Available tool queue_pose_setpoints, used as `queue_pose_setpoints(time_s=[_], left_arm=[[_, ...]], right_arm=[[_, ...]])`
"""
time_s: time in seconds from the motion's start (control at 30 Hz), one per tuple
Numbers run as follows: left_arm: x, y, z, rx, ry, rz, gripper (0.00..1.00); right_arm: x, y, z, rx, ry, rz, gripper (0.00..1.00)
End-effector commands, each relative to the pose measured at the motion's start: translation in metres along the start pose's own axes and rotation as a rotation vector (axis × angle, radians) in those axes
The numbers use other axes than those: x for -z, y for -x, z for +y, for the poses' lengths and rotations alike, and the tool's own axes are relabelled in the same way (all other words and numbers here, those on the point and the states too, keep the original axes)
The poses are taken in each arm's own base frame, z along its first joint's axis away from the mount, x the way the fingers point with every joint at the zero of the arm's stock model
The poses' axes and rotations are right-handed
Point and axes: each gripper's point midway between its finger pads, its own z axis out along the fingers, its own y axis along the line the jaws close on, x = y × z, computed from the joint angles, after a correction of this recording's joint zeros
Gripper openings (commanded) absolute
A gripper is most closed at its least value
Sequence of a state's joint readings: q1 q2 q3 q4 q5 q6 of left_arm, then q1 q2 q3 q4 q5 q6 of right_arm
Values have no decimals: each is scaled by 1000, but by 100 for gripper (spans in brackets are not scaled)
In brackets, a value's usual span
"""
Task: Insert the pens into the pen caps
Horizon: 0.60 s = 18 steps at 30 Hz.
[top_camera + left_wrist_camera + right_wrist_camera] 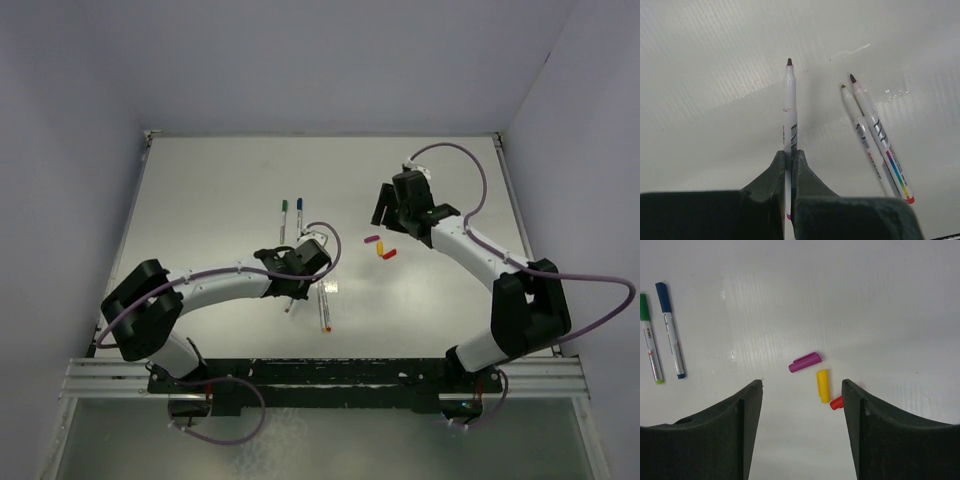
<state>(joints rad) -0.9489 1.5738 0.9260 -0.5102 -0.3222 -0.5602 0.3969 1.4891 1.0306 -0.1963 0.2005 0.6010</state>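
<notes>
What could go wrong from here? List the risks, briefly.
1. The magenta cap, yellow cap and red cap lie close together by the open right pincer; closing on one could knock the others away.
2. The left pincer grips its pen well back from the tip, so the long free length may tilt when pushed into a cap.

A robotics lab test cell: plain white walls [320,60] enclose a white table [230,180], with an aluminium mounting rail [110,372] across the frame's bottom.
</notes>
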Motion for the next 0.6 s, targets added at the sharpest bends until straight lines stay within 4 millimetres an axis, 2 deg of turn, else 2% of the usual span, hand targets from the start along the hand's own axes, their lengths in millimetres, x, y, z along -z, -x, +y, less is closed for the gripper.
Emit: queue_pose_setpoints(time_s=[0.0, 0.23, 0.47, 0.57], left_arm=[[25, 48, -6, 5, -42, -169, 0], [35, 63, 3, 19, -13, -245, 0], [33, 60, 3, 17, -13, -245, 0], [30, 58, 4, 14, -16, -240, 0]], right_arm=[[-1, -1, 18, -43, 64, 47, 67], [-16, -10, 22, -50, 68, 86, 65], [-29, -14, 34, -68, 109, 117, 65], [-33, -20, 38, -76, 125, 147, 70]])
